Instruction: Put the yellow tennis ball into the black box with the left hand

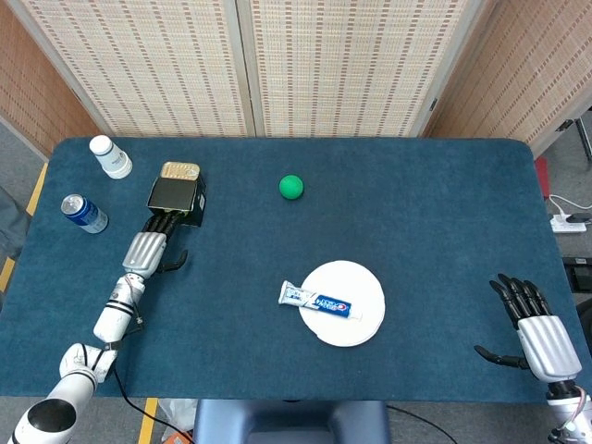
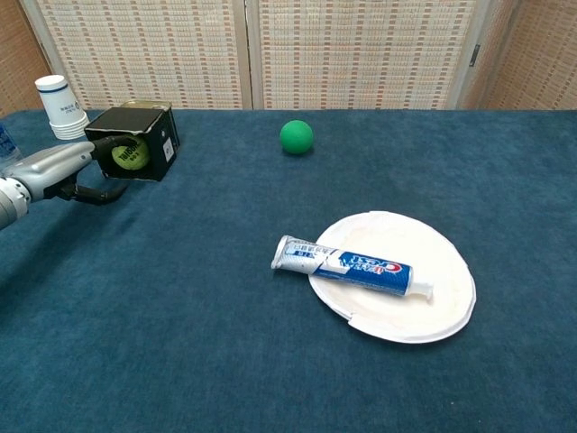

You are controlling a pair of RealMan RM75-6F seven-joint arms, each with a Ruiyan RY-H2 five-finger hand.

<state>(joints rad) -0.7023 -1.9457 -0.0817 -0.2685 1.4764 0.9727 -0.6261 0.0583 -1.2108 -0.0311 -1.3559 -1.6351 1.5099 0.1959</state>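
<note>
The black box (image 2: 144, 140) lies on its side near the tabletop's (image 1: 416, 213) far left corner, its open mouth facing the near edge; the yellow tennis ball (image 2: 131, 154) sits inside that mouth, plain in the chest view and hidden from the head view. The left hand (image 1: 148, 248) reaches toward the box from the near side, its dark fingers (image 1: 166, 222) stretched to the opening and touching or entering it; its thumb sticks out to the side, apart from the box. Whether the fingers grip the ball or merely lie against it, I cannot tell; the chest view shows them alongside the ball at the box's mouth.

The right hand (image 1: 536, 333) rests near the tabletop's near right corner, well apart from everything; its fingers are spread and straight, the thumb held out sideways, and it holds nothing.

A stack of white paper cups stands just beside the far left corner; a blue can (image 1: 84, 214) stands near the left edge, on the near side of the cups. A tan object (image 1: 179, 171) sits just behind the box on its far side. A green ball (image 1: 291, 187) rests toward the far edge, about midway along it. A white plate (image 1: 356, 314) lies near the middle of the tabletop; a toothpaste tube (image 1: 316, 300) rests across its left rim, one end hanging over onto the blue cloth.
</note>
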